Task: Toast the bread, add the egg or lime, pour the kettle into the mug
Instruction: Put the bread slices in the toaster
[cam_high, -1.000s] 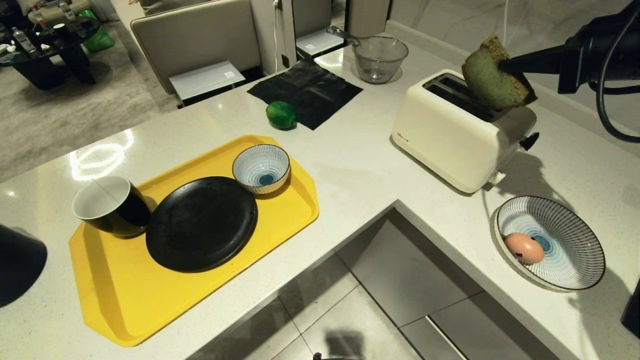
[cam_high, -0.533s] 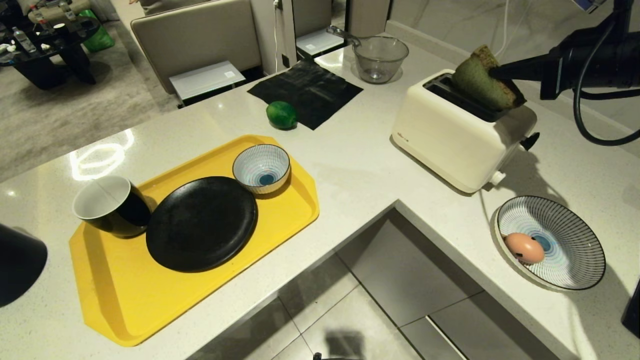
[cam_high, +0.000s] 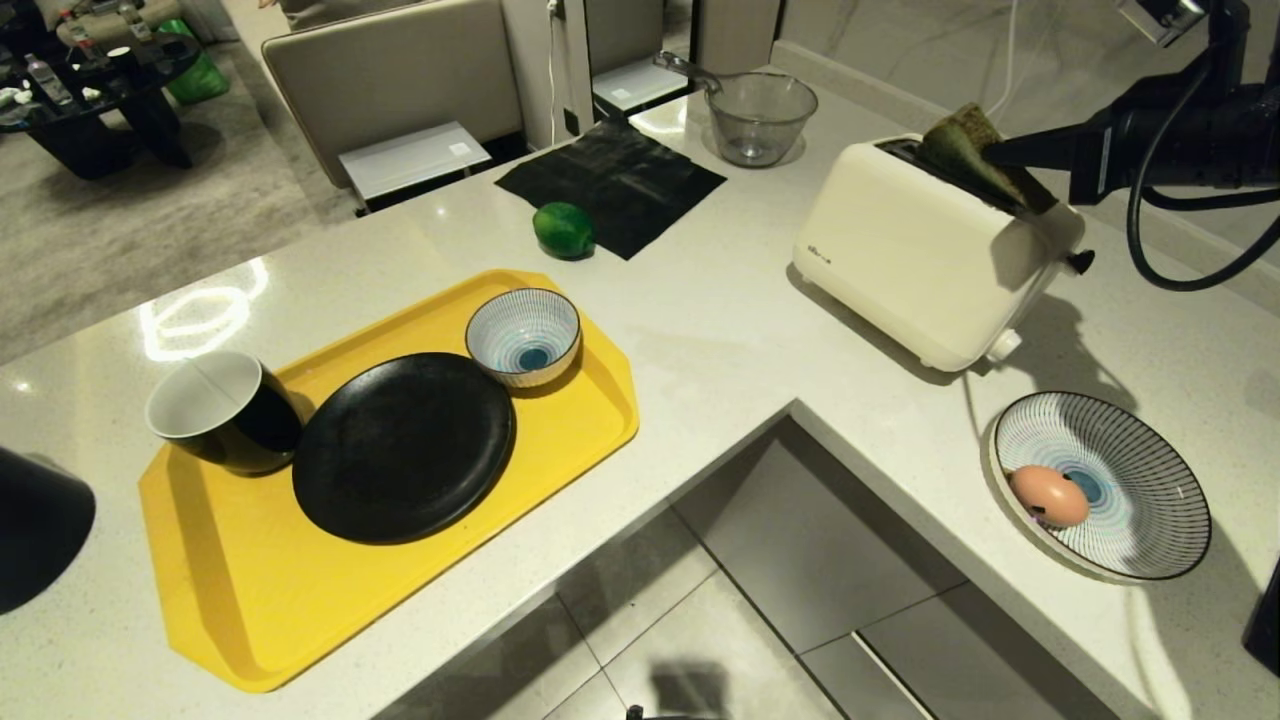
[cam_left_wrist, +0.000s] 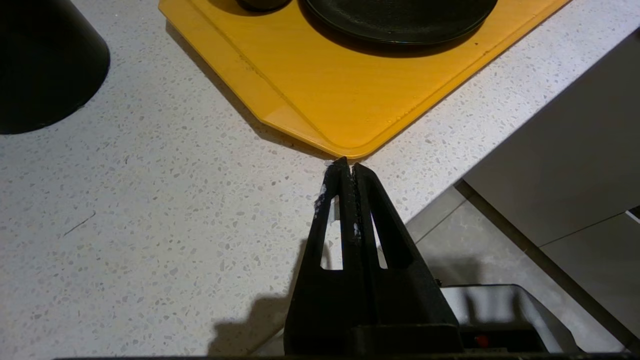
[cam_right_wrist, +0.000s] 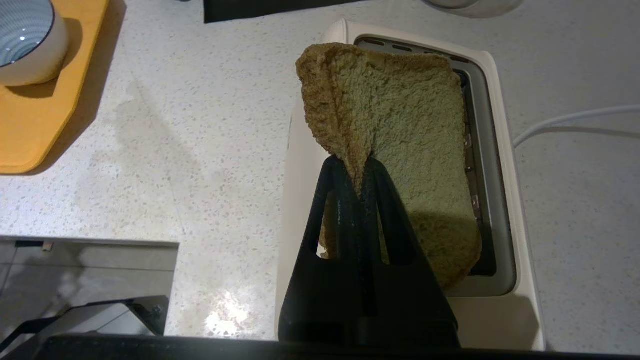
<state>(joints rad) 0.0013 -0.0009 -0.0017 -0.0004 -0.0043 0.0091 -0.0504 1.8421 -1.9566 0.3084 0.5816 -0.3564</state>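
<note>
My right gripper (cam_high: 1000, 152) is shut on a corner of the green-faced bread (cam_high: 962, 150), which stands tilted, its lower edge inside the slot of the cream toaster (cam_high: 925, 255). In the right wrist view the bread (cam_right_wrist: 405, 130) leans over the slot of the toaster (cam_right_wrist: 505, 210), pinched by the gripper (cam_right_wrist: 356, 172). The egg (cam_high: 1048, 496) lies in a striped bowl (cam_high: 1150, 470). Beside a black cloth is the lime (cam_high: 563, 229). The black mug (cam_high: 222, 410) stands on the yellow tray (cam_high: 250, 600). Part of the kettle (cam_high: 40, 530) shows at far left. My left gripper (cam_left_wrist: 347, 167) is shut and empty.
A black plate (cam_high: 400, 445) and a small striped bowl (cam_high: 522, 335) share the tray. A glass bowl (cam_high: 758, 115) stands behind the toaster. The L-shaped counter's inner edge (cam_high: 790, 405) drops to the floor. The toaster's white cord (cam_right_wrist: 575, 122) trails over the counter.
The right gripper has lowered the bread from above the toaster into its slot. The toaster has tipped and shifted slightly away from me. The left arm has not moved.
</note>
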